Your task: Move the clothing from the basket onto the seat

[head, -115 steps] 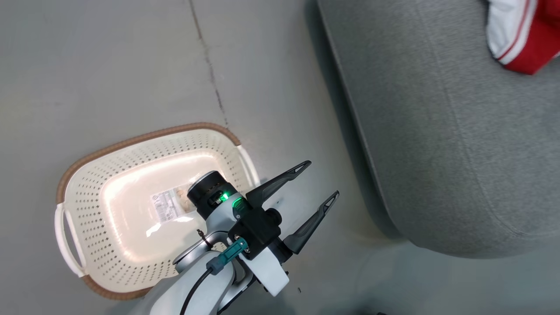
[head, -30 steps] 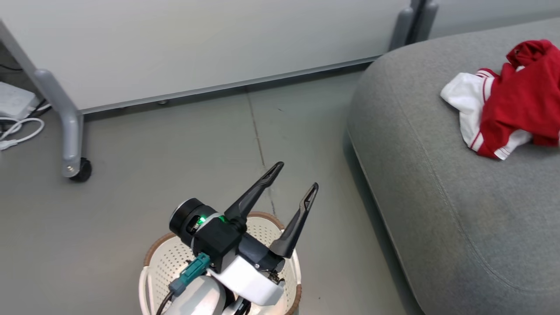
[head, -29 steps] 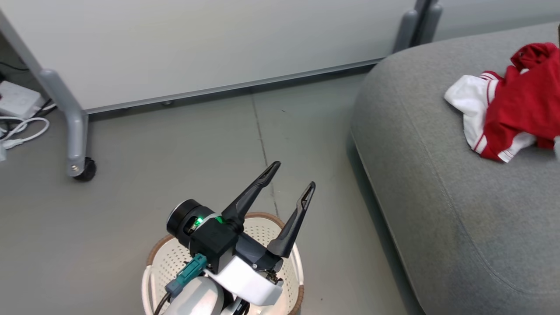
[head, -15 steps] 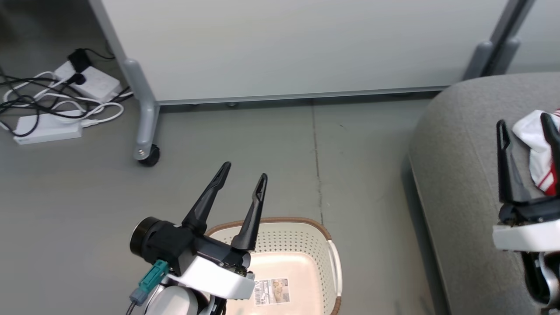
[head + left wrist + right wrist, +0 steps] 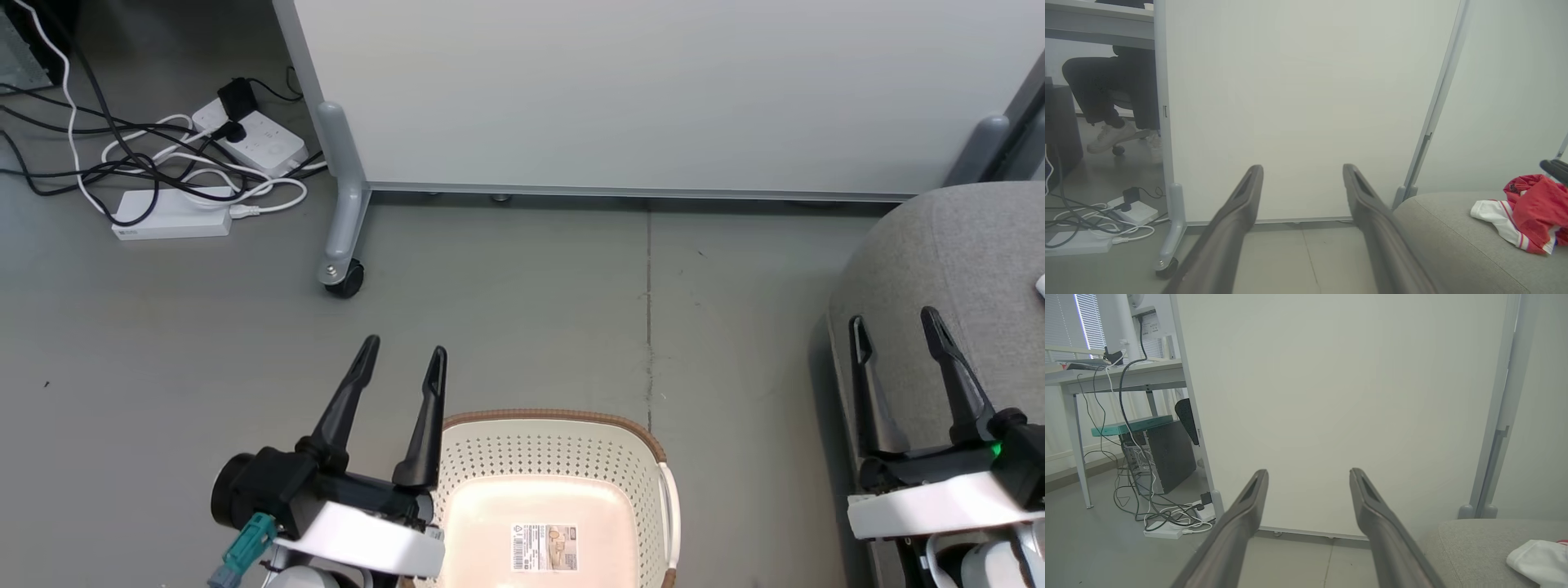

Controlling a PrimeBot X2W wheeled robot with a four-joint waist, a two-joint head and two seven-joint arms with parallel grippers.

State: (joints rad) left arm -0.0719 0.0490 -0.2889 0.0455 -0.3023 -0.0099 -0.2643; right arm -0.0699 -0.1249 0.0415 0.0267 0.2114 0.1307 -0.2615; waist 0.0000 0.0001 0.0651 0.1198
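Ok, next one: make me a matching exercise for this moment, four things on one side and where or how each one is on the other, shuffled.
Things
1. clothing
2. basket
3. left gripper
4. power strips

Place or state
A. on the floor among cables, near the partition leg's wheel
B. open, holding nothing
C. no fabric showing inside, a label on its bottom
D. lying in a heap on the grey seat

Pairs: 1-D, 2-C, 3-B, 4-A
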